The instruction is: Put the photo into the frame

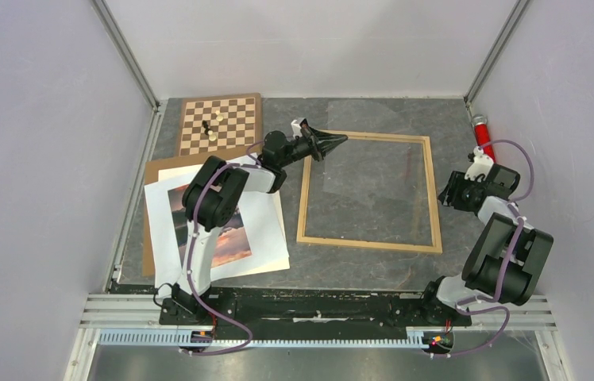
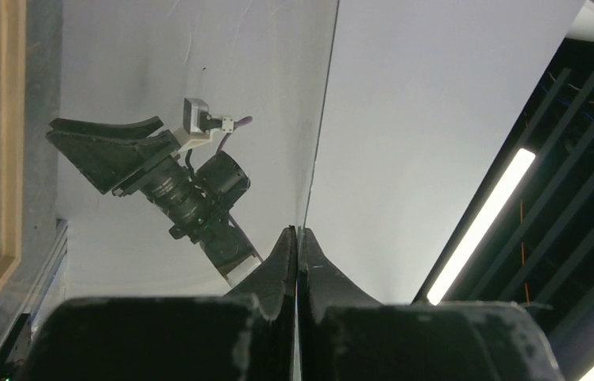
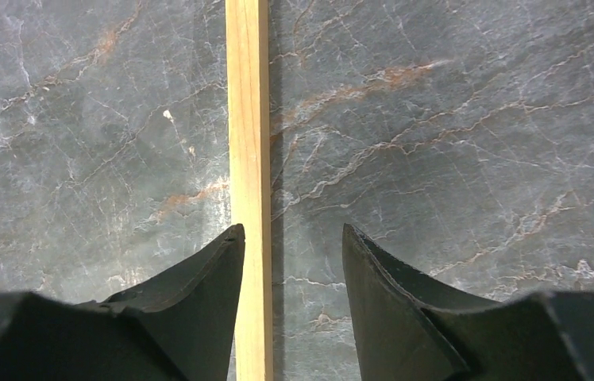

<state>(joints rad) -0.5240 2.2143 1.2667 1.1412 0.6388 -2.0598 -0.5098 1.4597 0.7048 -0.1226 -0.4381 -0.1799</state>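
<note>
Photo (image 1: 234, 238): flat on white sheets (image 1: 270, 230) by the desk's (image 1: 373, 111) left edge, partly hidden under the left arm (image 1: 214, 198).
Left end effector (image 1: 332, 142): fingers pressed together, a clear, thin sheet between them. It sits at the frame's far-left corner, so the photo lies back toward the near-left corner.
Frame (image 1: 369, 242): flat mid-desk, right of the photo, apart from it.
Right end effector (image 1: 445, 194): open, just right of the frame's right rail, gripping nothing.
Nearer arm: left, by my judgement.
</note>
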